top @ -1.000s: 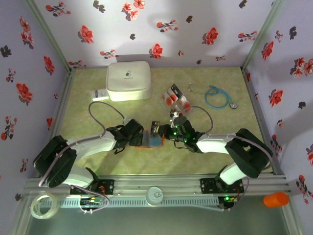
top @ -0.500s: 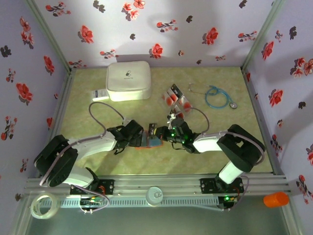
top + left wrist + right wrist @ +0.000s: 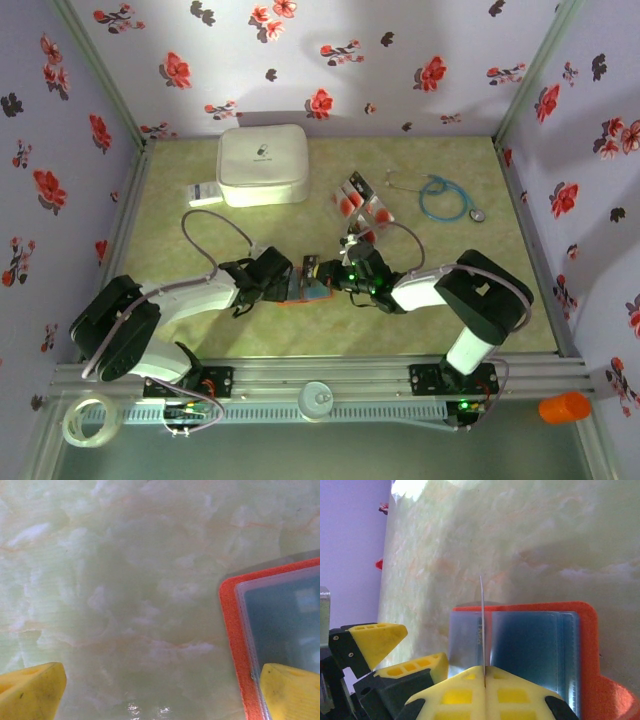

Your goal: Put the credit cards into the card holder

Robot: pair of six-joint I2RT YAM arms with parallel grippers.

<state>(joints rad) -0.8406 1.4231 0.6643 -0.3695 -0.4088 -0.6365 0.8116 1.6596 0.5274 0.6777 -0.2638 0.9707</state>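
Right claw: the right gripper (image 3: 484, 675) is pinched tight on one thin dark-grey-and-white credit card (image 3: 482, 620), seen edge-on in the right wrist view.
Card attitude: the card stands on edge, pointing away from the jaws over the holder's inside. Judged purpose: a thin leading edge can be fed under a pocket lip.
Card holder: the flat orange-red squarish card holder (image 3: 535, 640) with bluish-grey clear pockets lies open on the pale green marbled table (image 3: 300, 225), near the front centre, between the two grippers.
Left claw: the left gripper (image 3: 161, 691) is spread wide and holds nothing. One yellow fingertip (image 3: 290, 690) sits over the holder's red border, and the other is over bare table. Contact cannot be confirmed.
Reason for left placement: judged as a brace, so the holder does not slide when the card pushes in.
Remaining cards: a small cluster of credit cards (image 3: 360, 203) lies further back, right of centre, well apart from the holder.
Step in hand: inserting the held card. It is not seated in a pocket.
Next move calls for: lowering the card's tilt and aligning its edge with a pocket opening.
Risk: the card may ride over the plastic or push the holder sideways.
Bystanders: a white rounded zip case (image 3: 263, 165) and a blue stethoscope (image 3: 440, 197) lie at the back, clear of the work.
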